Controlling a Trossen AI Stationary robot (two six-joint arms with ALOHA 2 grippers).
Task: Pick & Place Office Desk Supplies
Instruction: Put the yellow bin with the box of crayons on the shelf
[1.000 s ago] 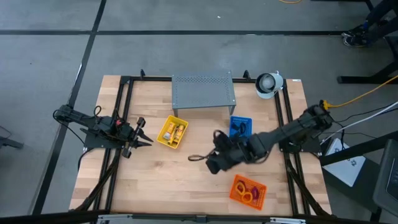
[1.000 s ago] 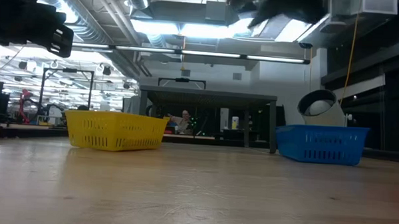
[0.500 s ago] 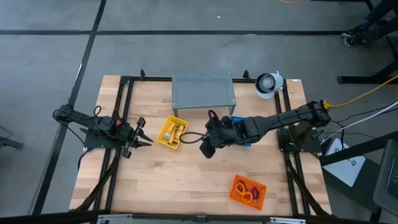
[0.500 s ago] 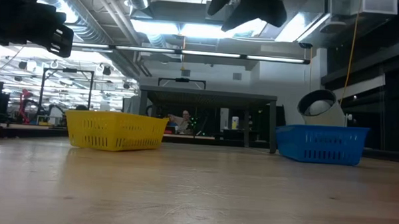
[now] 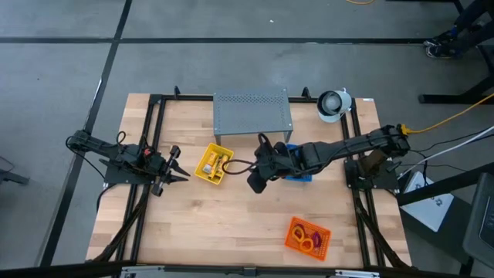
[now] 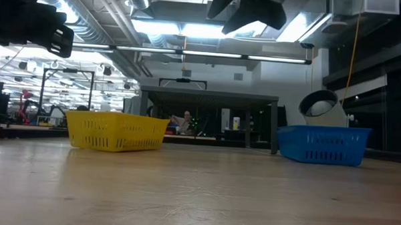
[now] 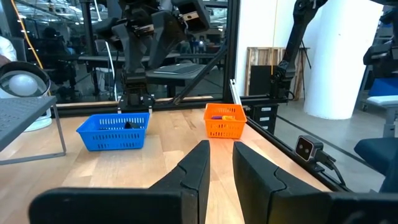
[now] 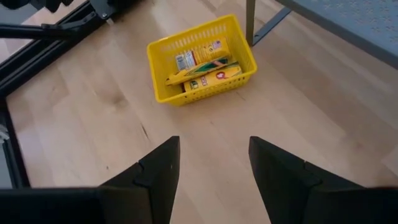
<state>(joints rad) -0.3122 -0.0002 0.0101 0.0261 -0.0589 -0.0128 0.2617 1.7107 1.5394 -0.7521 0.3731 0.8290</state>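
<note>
My right gripper (image 5: pixel 255 184) hangs open and empty above the table between the yellow tray (image 5: pixel 214 164) and the blue tray (image 5: pixel 299 158), which its arm partly covers. Its wrist view looks down on the yellow tray (image 8: pixel 202 62), where yellow-and-white packets (image 8: pixel 208 71) lie. The orange tray (image 5: pixel 309 237) holds purple, yellow and red loops (image 5: pixel 306 238). A small black item (image 7: pixel 129 124) lies in the blue tray (image 7: pixel 114 131). My left gripper (image 5: pixel 181 171) waits at the table's left side, its fingers almost together with nothing between them.
A grey perforated metal stand (image 5: pixel 253 113) sits at the far edge, behind the yellow and blue trays. A white round device (image 5: pixel 333 104) stands at the far right corner. Black frame rails run along both sides. Bare wood lies in the near middle (image 5: pixel 224 224).
My right gripper has moved from the table's middle toward the far edge and a little left, ending close to the yellow tray. Most of that travel came first, and it has barely shifted since. The trays have stayed put.
</note>
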